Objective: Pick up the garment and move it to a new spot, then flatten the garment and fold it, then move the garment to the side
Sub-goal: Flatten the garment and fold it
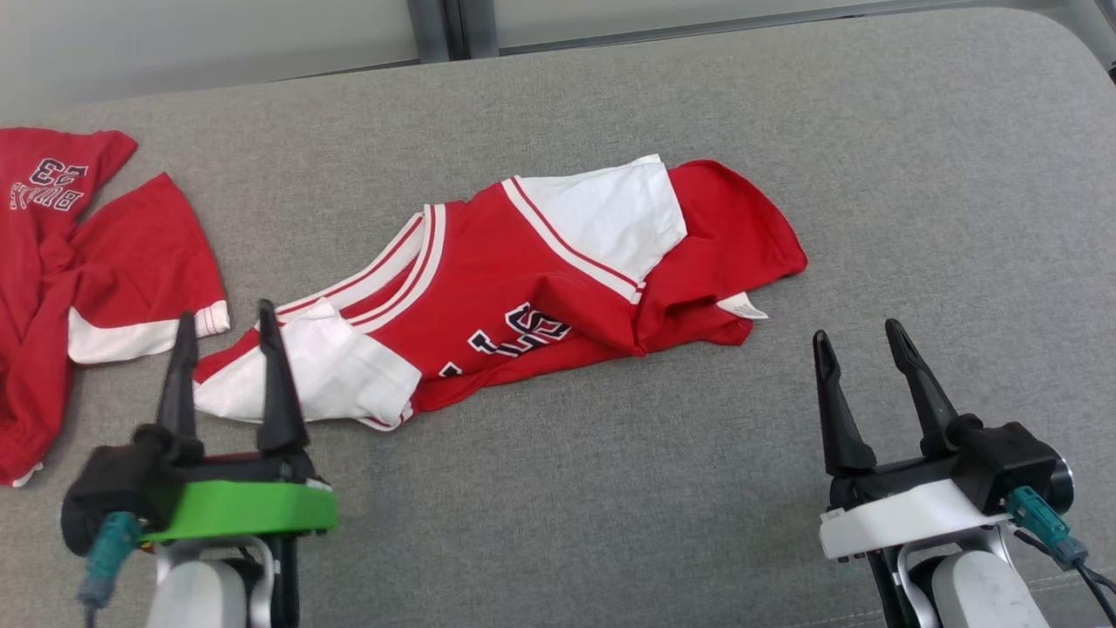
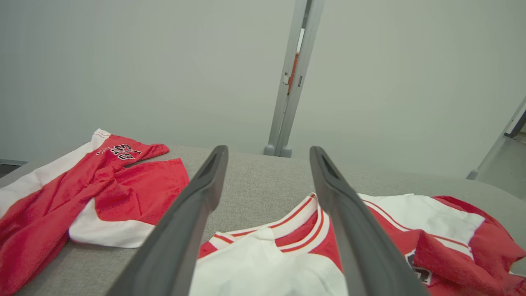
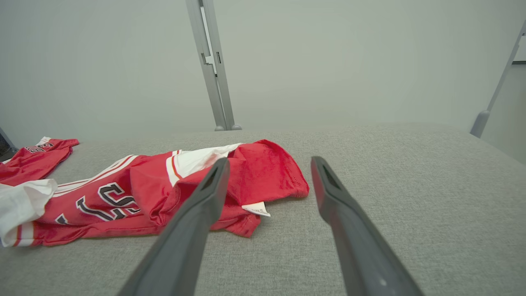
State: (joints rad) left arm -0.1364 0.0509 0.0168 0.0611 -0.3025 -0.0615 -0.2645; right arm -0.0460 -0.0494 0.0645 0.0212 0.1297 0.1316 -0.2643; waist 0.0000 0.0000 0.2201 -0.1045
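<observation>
Your garment (image 1: 523,288): crumpled, red-white, mid-cushion (image 1: 915,174). Your left gripper (image 1: 225,310): fingers spread wide, empty, tips at garment's white sleeve on near left; contact unclear. Your right gripper (image 1: 857,330): wide, empty, near right, apart from cloth. Second shirt (image 1: 78,262) lies left.

The garment (image 1: 523,288) is soft, matt cloth, creased all over. The tabletop (image 1: 915,174) under it wears rough woven fabric. Right of the garment, the right pincer (image 1: 856,331) has smooth, matt plastic fingers.
</observation>
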